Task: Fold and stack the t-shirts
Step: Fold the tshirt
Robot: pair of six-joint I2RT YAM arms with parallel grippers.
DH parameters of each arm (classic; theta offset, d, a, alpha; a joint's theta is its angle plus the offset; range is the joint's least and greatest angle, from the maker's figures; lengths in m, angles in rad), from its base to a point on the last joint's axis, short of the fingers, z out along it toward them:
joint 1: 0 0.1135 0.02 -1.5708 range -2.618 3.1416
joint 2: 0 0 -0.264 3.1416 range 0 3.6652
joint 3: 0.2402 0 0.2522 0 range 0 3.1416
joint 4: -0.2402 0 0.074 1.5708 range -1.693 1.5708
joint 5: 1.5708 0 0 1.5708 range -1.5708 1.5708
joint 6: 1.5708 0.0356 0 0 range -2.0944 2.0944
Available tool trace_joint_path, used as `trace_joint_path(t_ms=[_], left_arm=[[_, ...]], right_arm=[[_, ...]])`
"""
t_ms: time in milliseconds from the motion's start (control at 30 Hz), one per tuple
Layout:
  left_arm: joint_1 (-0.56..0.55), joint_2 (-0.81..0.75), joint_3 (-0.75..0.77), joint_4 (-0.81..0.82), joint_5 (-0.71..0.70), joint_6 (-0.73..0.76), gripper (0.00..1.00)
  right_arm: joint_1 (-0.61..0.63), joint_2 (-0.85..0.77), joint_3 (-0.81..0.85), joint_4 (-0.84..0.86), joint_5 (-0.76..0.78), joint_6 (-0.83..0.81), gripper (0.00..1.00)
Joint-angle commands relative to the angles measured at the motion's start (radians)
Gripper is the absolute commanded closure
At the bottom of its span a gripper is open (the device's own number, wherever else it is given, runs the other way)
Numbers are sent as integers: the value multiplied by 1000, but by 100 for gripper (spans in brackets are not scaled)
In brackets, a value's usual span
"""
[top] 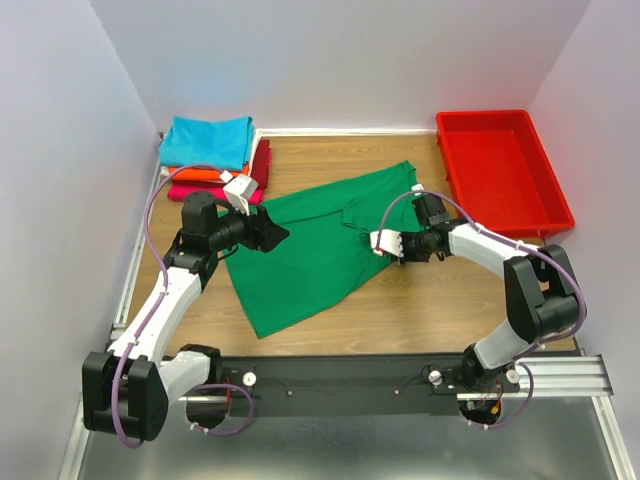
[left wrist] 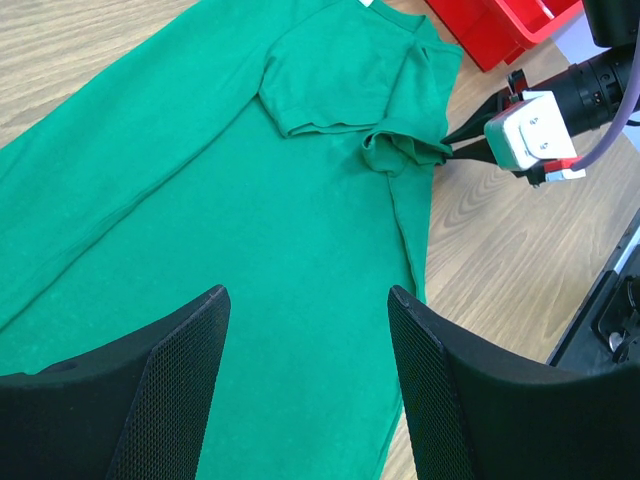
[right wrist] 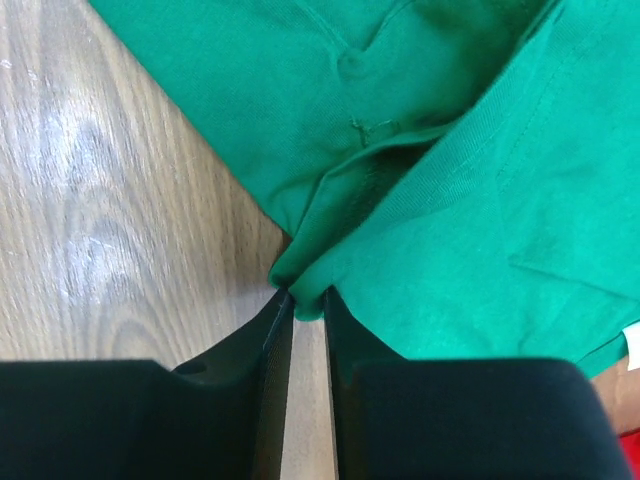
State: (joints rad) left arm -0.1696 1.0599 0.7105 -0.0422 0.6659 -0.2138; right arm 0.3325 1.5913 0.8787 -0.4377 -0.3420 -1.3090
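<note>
The green t-shirt (top: 320, 250) lies spread across the middle of the wooden surface (top: 420, 300), slanting from the near left toward the far right. From above, the right jaws sit at its right edge by the sleeve and the left jaws hang at its left edge. This view does not settle the grip.

The right wrist view does: the right jaws are drawn nearly together, with a fold of the sleeve hem (right wrist: 300, 270) pinched at their tips. The left wrist view shows the same hem bunched (left wrist: 400, 150) against those tips. It also shows the left jaws standing wide apart above the cloth, holding nothing.

The overhead view shows the rest. A folded stack sits in the far left corner, with the turquoise shirt (top: 208, 140) on top of the orange (top: 200, 172), magenta (top: 195, 192) and dark red (top: 262, 160) shirts. A red tray (top: 500, 118) sits at the far right.
</note>
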Motion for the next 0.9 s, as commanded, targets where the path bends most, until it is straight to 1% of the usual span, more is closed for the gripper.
trace_joint_path(t_ms=[0, 33, 67, 100, 133, 233, 267, 367, 500, 700, 867], left_arm=[[2, -12, -13, 22, 26, -4, 28], [1, -12, -13, 22, 26, -4, 28], [1, -11, -13, 22, 26, -4, 28], [1, -12, -14, 22, 26, -4, 28], [1, -12, -13, 22, 26, -4, 28], [1, -8, -14, 22, 27, -4, 28], [1, -8, -14, 21, 26, -6, 28], [2, -6, -13, 22, 28, -4, 28], [1, -5, -14, 24, 28, -4, 28], [1, 3, -14, 24, 31, -6, 28], [1, 5, -16, 24, 31, -6, 28]], right_arm=[[-4, -30, 11, 19, 11, 24, 76], [-4, -40, 8, 19, 9, 27, 74], [-4, -47, 6, 17, 12, 31, 69], [-3, -56, 3, 17, 15, 31, 63], [-4, -77, -4, 16, 15, 33, 54], [-3, -129, -24, 4, 0, 33, 45], [-3, -139, -29, -7, -5, 24, 44], [-3, -157, -55, -53, -18, -36, 44], [-4, -148, -104, -61, -8, -88, 44], [-3, -116, -109, -58, -31, -99, 45], [-3, -65, -81, -38, -32, -90, 46]])
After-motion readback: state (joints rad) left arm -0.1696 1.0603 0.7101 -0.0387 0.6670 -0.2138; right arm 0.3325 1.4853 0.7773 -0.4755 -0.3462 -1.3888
